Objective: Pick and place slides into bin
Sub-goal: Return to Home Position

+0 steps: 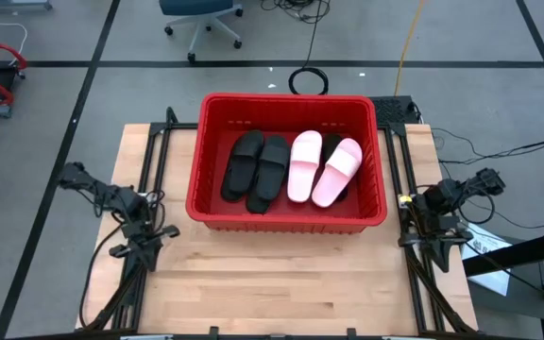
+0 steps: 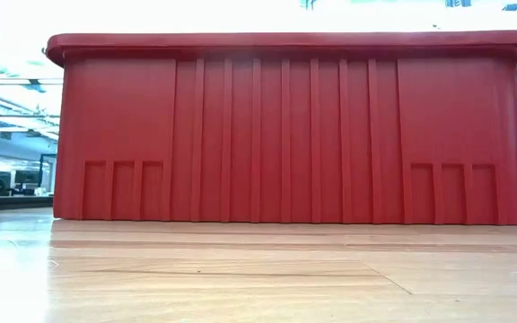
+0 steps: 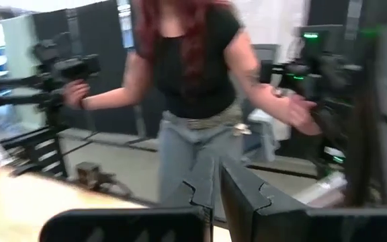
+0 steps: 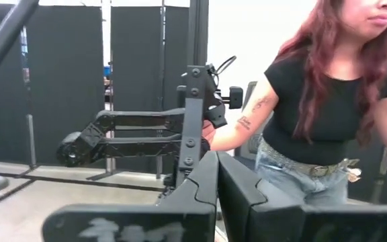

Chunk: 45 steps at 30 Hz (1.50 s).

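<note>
Red ribbed bin [image 1: 288, 225] sitting upright, black slides [image 1: 243, 166] lying side by side inside, pink slides [image 1: 304, 166] resting just beside them, straps up.

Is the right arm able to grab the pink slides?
Probably yes: the pink slides lie uncovered in the open red bin; the right gripper rests beside it, only the wall to clear.

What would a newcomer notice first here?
The large red ribbed plastic bin at the far middle of the wooden table holds a black slide pair beside a pale pink slide pair. The left gripper and right gripper rest at the table's side edges. A person in a black top shows in both wrist views.
</note>
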### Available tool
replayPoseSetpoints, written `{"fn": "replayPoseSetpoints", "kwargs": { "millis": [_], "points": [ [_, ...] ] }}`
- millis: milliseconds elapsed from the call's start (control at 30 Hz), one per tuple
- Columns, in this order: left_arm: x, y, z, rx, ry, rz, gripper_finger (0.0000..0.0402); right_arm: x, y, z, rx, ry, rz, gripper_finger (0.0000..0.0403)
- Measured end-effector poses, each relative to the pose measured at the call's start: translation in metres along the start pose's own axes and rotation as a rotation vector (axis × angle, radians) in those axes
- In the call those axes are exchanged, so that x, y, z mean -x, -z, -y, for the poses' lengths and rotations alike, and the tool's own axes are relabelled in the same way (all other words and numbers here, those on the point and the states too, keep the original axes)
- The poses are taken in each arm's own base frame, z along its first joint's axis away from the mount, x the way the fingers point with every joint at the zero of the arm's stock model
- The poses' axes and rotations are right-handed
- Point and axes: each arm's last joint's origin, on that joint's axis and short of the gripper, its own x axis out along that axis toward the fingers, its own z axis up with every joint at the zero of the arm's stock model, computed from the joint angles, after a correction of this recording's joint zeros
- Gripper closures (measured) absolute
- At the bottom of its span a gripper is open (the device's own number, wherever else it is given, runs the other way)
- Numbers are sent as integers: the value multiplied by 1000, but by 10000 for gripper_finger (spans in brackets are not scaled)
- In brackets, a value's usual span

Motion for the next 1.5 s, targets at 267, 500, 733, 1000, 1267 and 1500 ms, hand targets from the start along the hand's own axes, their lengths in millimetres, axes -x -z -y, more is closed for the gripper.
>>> {"fn": "replayPoseSetpoints", "kwargs": {
  "millis": [267, 500, 733, 1000, 1267, 1500],
  "points": [
    [-2, 3, 6, -11, 136, 1, 378, -2, 1, -1, -60, -28, 0, 403],
    [-3, 4, 7, 10, 149, -2, 378, -2, 2, -1, -7, -26, -5, 403],
    [-3, 4, 7, -6, 148, -1, 378, -1, 11, 3, 15, -12, -43, 403],
    [-3, 4, 7, -3, 148, -2, 378, -1, 13, 3, 50, -8, -53, 403],
    [-3, 4, 7, 41, 146, -6, 378, -1, 17, 4, 63, -4, -68, 403],
    [-3, 3, 5, 90, 80, 0, 378, -1, 17, 5, 96, 28, -63, 403]
  ]
}}
